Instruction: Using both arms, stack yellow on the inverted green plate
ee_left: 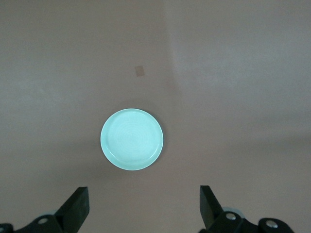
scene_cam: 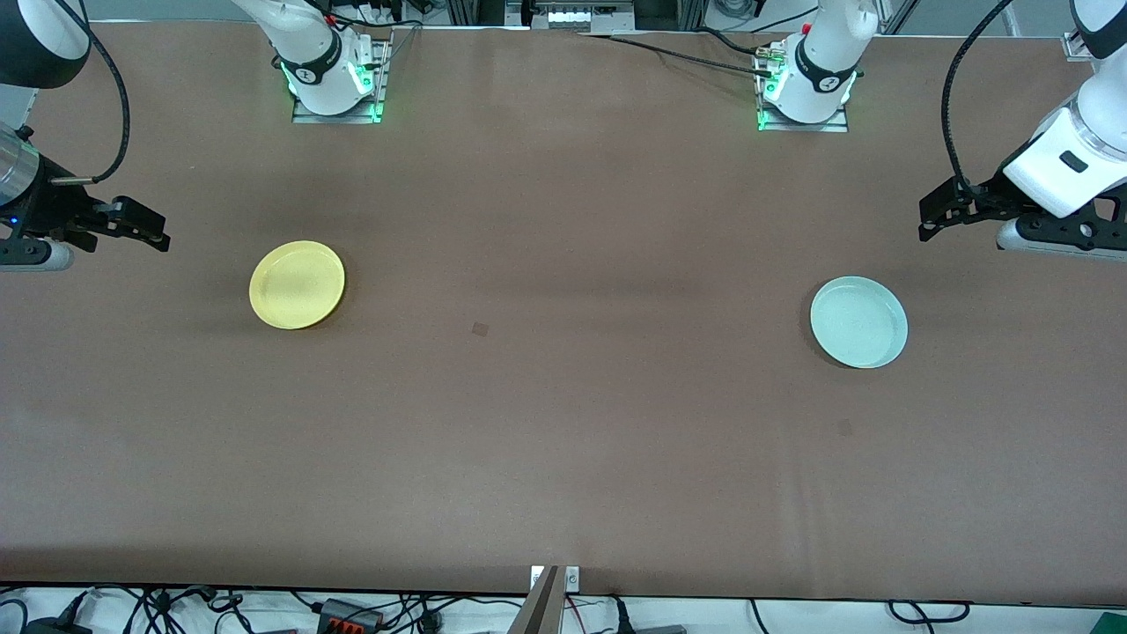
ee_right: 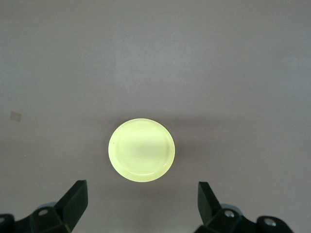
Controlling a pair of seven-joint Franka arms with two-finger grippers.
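Note:
The yellow plate (scene_cam: 297, 284) lies flat on the brown table toward the right arm's end, its rim up. It also shows in the right wrist view (ee_right: 141, 150). The green plate (scene_cam: 858, 321) lies flat toward the left arm's end and shows in the left wrist view (ee_left: 131, 139). My right gripper (scene_cam: 151, 229) hangs open and empty in the air beside the yellow plate, toward the table's end; its own view (ee_right: 142, 190) shows the jaws wide apart. My left gripper (scene_cam: 935, 211) hangs open and empty beside the green plate, jaws wide apart in its own view (ee_left: 143, 195).
The right arm's base (scene_cam: 335, 84) and the left arm's base (scene_cam: 806, 92) stand at the table's edge farthest from the front camera. A small dark square mark (scene_cam: 480, 329) lies on the table between the plates. Cables hang below the near edge.

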